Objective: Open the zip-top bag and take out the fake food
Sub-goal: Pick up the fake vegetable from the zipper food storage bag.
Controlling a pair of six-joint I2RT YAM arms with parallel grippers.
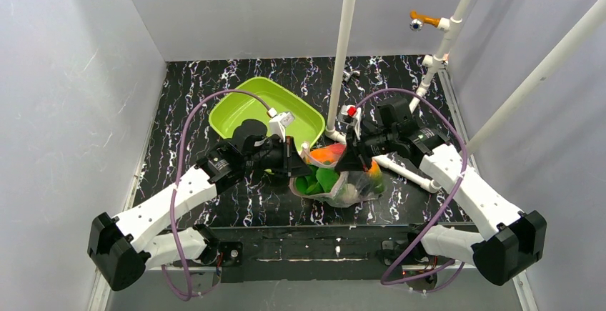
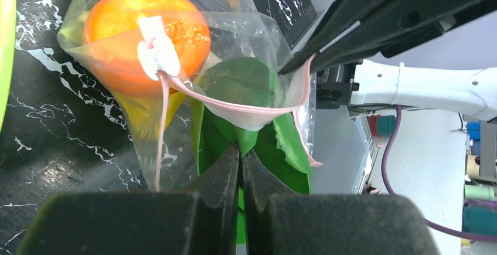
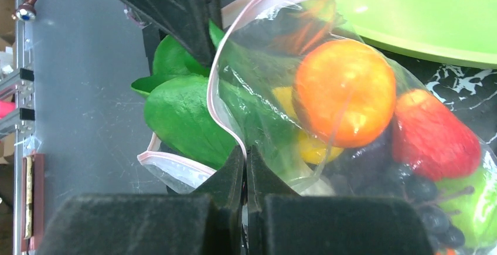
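Note:
The zip-top bag (image 1: pixel 350 188) lies mid-table, its mouth open and its pinkish zip strip (image 2: pixel 234 107) pulled apart. My right gripper (image 3: pixel 245 152) is shut on one lip of that strip (image 3: pixel 218 108). Inside the bag (image 3: pixel 351 167) sit fake food pieces: an orange (image 3: pixel 344 94), a red fruit (image 3: pixel 433 135), a lemon (image 3: pixel 313 148) and dark grapes (image 3: pixel 422 202). The leafy green (image 3: pixel 181 114) sticks out of the mouth. My left gripper (image 2: pixel 241 149) is shut on one of its leaves (image 2: pixel 234 79). In the top view the left gripper (image 1: pixel 299 162) and right gripper (image 1: pixel 355 159) face each other across the bag's mouth.
The lime-green tray (image 1: pixel 236 107) stands just behind the left gripper. A white upright pipe (image 1: pixel 343 53) rises behind the bag, and a low pipe (image 1: pixel 407 171) runs along the table to its right. Coloured taps stick out from a white pipe at the back right. Grey walls close in the sides.

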